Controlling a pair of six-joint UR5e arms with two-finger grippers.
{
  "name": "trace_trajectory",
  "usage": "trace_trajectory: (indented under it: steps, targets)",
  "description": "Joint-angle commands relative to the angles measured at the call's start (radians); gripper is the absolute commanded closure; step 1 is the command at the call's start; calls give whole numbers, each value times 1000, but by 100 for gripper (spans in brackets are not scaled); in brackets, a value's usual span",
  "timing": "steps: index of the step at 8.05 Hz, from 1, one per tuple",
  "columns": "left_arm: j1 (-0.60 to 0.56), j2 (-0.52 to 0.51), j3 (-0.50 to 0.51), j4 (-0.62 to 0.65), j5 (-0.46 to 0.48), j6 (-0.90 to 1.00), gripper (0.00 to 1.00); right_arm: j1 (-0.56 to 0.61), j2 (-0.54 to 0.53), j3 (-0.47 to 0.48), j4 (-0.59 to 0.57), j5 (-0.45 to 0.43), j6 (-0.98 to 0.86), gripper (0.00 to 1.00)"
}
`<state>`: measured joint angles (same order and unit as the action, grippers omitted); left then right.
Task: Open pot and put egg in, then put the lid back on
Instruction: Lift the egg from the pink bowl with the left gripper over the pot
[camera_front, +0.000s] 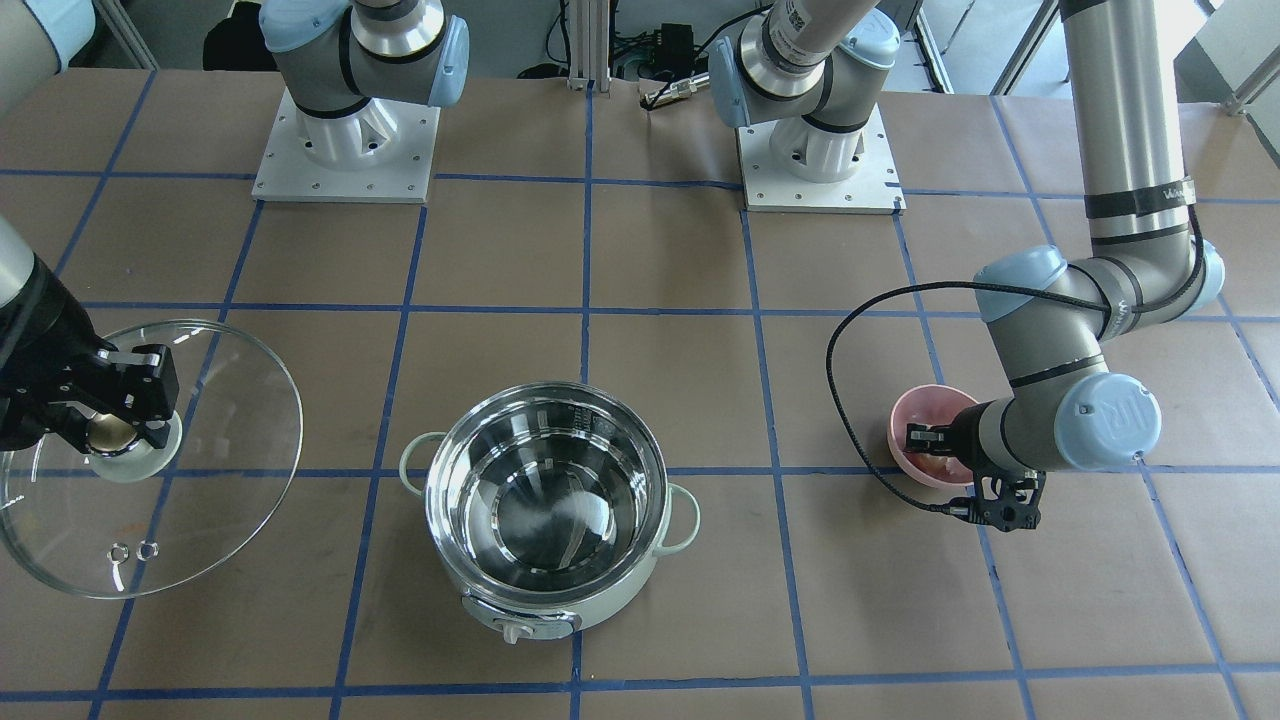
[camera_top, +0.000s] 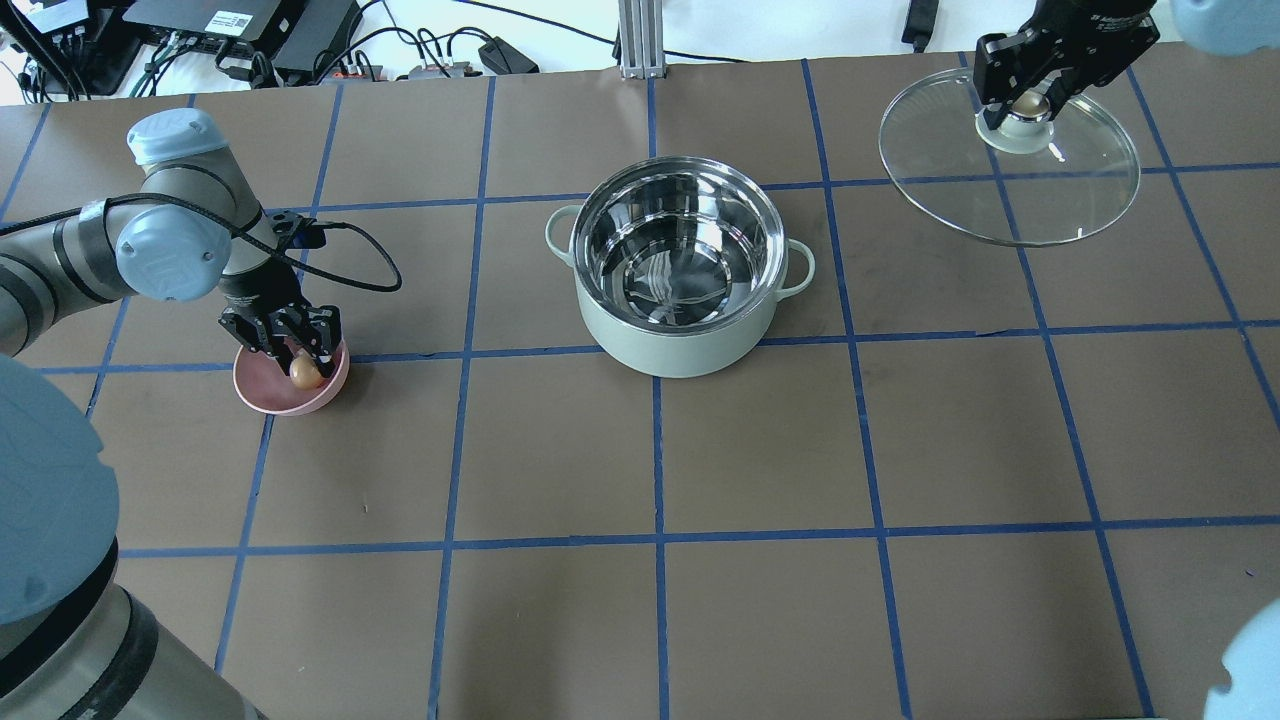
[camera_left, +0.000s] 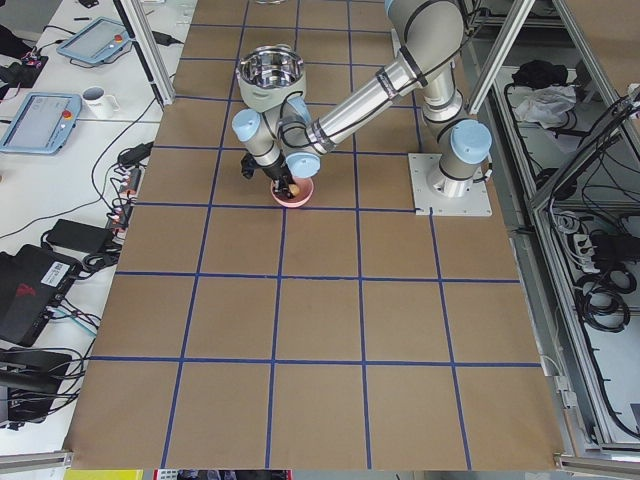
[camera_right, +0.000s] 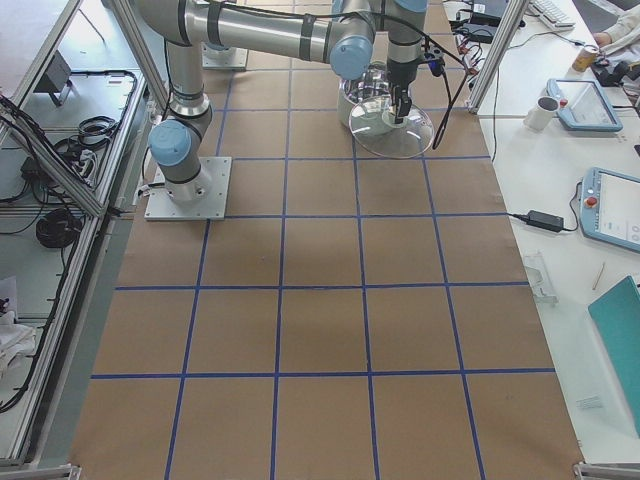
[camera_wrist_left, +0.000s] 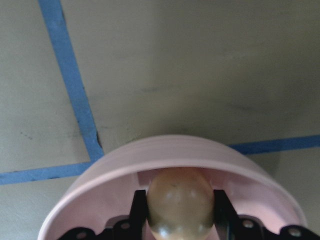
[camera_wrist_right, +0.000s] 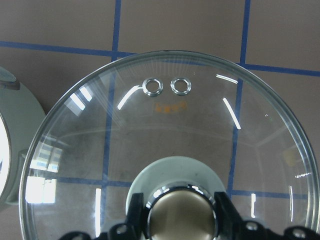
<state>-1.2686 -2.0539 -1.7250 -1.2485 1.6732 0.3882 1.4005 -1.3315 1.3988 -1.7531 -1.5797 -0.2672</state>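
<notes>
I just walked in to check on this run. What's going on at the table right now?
The pot stands open and empty in the middle of the table. The right claw holds the lid by its knob, about level, off to one side of the pot. The left claw is down in the pink bowl, with its fingers pressed against both sides of the egg. The egg has not yet left the bowl, so nothing is in the pot.

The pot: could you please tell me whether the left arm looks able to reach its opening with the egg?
Probably yes: the pot stands uncovered, the right end effector holds the lid off to one side, and the left end effector grips the egg in the pink bowl.
</notes>
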Motion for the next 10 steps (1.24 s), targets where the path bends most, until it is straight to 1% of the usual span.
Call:
trace_trajectory:
  steps: [1, 2, 3, 4, 5, 6, 7, 9, 10]
  targets:
    - [6, 18, 5, -8, 2, 11, 90, 0, -2, 0, 1, 1, 2, 100]
    - [6, 40, 7, -11, 3, 8, 90, 0, 0, 0, 1, 1, 0, 100]
    - [8, 81, 8, -53, 3, 4, 90, 0, -2, 0, 0, 1, 0, 100]
    - [8, 151, 15, -125, -6, -11, 90, 0, -2, 0, 1, 1, 0, 100]
    - [-6, 214, 18, -140, -19, -85, 89, 0, -2, 0, 1, 0, 0, 100]
    - [-32, 242, 27, -132, -58, -156, 89, 0, -2, 0, 1, 1, 0, 100]
    - [-101, 263, 57, -126, -93, -181, 89, 0, -2, 0, 1, 1, 0, 100]
    - [-287, 235, 134, 19, -96, -358, 88, 0, -2, 0, 0, 1, 0, 100]
    - [-366, 218, 146, 65, -96, -412, 88, 0, -2, 0, 0, 1, 0, 100]
